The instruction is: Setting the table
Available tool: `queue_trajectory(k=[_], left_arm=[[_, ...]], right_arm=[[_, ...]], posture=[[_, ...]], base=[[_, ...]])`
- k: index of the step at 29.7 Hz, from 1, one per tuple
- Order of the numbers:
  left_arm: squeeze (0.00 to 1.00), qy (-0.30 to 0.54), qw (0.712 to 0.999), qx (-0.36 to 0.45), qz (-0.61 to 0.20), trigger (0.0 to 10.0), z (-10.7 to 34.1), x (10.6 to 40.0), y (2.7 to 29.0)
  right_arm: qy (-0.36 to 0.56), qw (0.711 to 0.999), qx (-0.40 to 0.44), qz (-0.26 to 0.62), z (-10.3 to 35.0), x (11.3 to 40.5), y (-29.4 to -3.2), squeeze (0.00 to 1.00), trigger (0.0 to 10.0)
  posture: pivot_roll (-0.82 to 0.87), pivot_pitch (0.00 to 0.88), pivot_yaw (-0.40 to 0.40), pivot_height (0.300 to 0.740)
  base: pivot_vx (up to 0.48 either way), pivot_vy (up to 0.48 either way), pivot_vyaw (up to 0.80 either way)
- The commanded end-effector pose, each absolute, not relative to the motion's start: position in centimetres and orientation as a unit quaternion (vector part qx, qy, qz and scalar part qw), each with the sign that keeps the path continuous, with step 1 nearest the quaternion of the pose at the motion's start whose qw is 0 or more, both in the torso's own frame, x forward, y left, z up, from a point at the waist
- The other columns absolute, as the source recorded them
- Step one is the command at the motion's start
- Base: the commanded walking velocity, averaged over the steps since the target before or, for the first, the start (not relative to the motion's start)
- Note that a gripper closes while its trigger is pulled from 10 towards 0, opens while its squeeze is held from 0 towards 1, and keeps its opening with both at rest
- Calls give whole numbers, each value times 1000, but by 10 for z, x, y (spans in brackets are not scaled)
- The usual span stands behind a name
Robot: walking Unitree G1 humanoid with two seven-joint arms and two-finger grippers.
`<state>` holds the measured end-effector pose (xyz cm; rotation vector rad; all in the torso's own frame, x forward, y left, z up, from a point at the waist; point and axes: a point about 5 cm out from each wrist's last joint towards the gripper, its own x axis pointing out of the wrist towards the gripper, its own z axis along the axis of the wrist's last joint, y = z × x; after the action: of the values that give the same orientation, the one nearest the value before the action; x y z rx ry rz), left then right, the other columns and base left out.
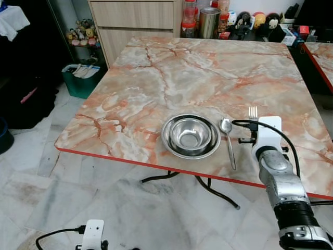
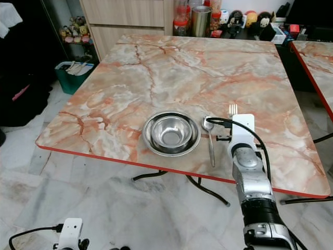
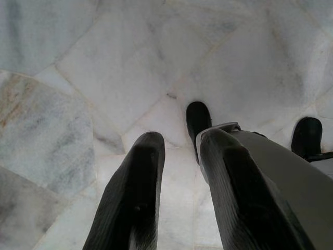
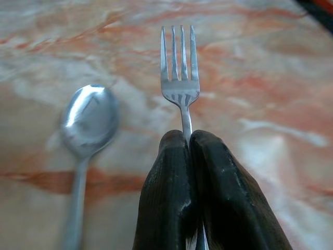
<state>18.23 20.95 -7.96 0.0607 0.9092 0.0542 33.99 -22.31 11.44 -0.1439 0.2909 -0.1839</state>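
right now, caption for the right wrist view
Right end effector pinching a fork above the marble table, beside the spoon.

The counter (image 1: 208,78) is marble-patterned in peach and cream with rust-orange veins, and its edge is trimmed in red. The bowl (image 1: 190,136), the spoon (image 1: 227,136) and the fork (image 4: 180,78) are shiny silver steel. The right pincer (image 4: 189,143) has black fingers, on a silver arm with a white wrist block. The floor (image 1: 36,172) is pale grey-white marble tile with brownish stains. A bin (image 1: 80,78) is teal green.
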Motion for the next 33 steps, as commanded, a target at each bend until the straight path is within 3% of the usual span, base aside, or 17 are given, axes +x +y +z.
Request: queue_trajectory(k=[1,33], left_arm=[[0,457,889,34,22,10000,-84,173,211],[0,456,889,39,23,10000,-83,173,213]], right_arm=[[161,981,-63,-88,106,338,-221,0,10000],[168,981,-38,-91,98,341,-220,0,10000]], posture=[[-2,124,43,740],[3,119,45,740]], base=[[0,0,0],[0,0,0]])
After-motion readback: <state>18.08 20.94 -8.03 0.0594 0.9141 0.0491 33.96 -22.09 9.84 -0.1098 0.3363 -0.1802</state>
